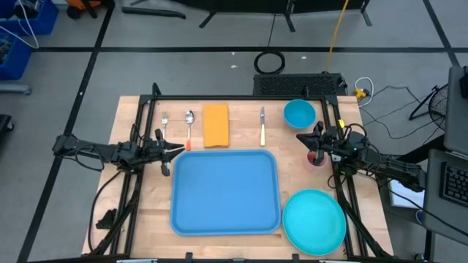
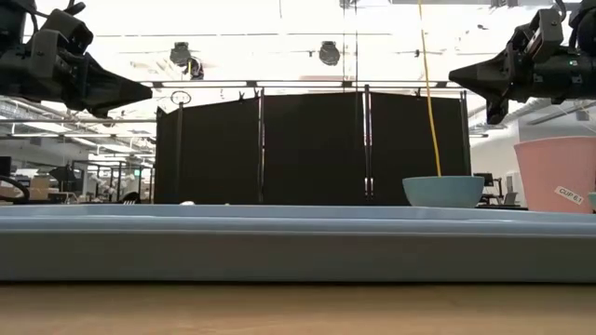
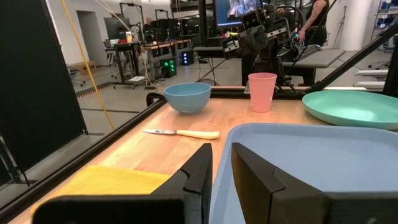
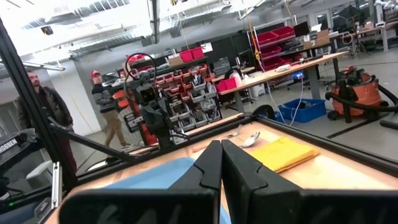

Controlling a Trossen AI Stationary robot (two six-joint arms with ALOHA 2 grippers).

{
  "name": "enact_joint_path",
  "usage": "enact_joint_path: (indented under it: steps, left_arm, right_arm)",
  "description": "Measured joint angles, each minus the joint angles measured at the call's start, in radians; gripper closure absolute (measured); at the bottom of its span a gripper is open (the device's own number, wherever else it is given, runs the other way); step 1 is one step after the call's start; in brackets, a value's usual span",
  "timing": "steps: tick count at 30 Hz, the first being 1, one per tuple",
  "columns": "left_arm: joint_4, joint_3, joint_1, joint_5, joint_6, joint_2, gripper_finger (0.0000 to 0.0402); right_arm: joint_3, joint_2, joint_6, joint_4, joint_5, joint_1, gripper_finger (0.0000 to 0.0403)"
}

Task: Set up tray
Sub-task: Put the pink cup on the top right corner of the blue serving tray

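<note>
The blue tray [image 1: 225,191] lies flat on the middle of the wooden table; its rim fills the low view [image 2: 298,244]. My left gripper [image 1: 178,149] hovers by the tray's far left corner, pointing toward the table's right edge, its fingers a narrow gap apart and empty [image 3: 221,167]. My right gripper [image 1: 301,137] hovers beyond the tray's far right corner, pointing toward the table's left edge, shut and empty [image 4: 221,155]. Both are well above the table in the low view, the left gripper [image 2: 140,91] and the right gripper [image 2: 458,74].
A fork [image 1: 166,126], a spoon [image 1: 189,128], a yellow napkin [image 1: 216,125] and a knife [image 1: 262,126] lie along the far side. A blue bowl [image 1: 299,113] stands at the far right and a pink cup [image 1: 316,157] under my right arm. A turquoise plate [image 1: 314,221] lies near right.
</note>
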Motion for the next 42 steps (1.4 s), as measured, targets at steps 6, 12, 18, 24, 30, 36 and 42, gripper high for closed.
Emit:
enact_joint_path:
  steps: [6, 12, 18, 24, 30, 36, 42]
  left_arm:
    - [0.017, 0.0, 0.0, 0.0, -0.001, 0.0, 0.0334]
    - [0.027, 0.0, 0.0, -0.002, -0.037, 0.0, 0.0334]
    - [0.028, 0.0, 0.0, -0.006, -0.058, 0.0, 0.0334]
    - [0.019, 0.0, 0.002, -0.006, -0.073, 0.0, 0.0334]
    - [0.02, 0.0, 0.002, -0.005, -0.081, 0.0, 0.0334]
    - [0.02, 0.0, 0.002, -0.006, -0.086, 0.0, 0.0334]
    - [0.019, 0.0, 0.002, -0.005, -0.106, 0.001, 0.0334]
  right_arm:
    - [0.0, 0.0, 0.002, 0.0, 0.0, 0.0, 0.0403]
    - [0.0, 0.0, -0.001, 0.002, 0.0, 0.0, 0.0403]
    - [0.0, 0.0, -0.001, 0.074, 0.0, 0.0, 0.0403]
    - [0.017, 0.001, 0.003, 0.109, -0.003, 0.0, 0.0403]
    - [0.148, 0.103, 0.028, -0.071, -0.001, 0.014, 0.0403]
    - [0.389, 0.328, -0.013, -0.39, 0.056, 0.016, 0.0403]
    - [0.726, 0.586, -0.027, -0.836, 0.189, 0.053, 0.0403]
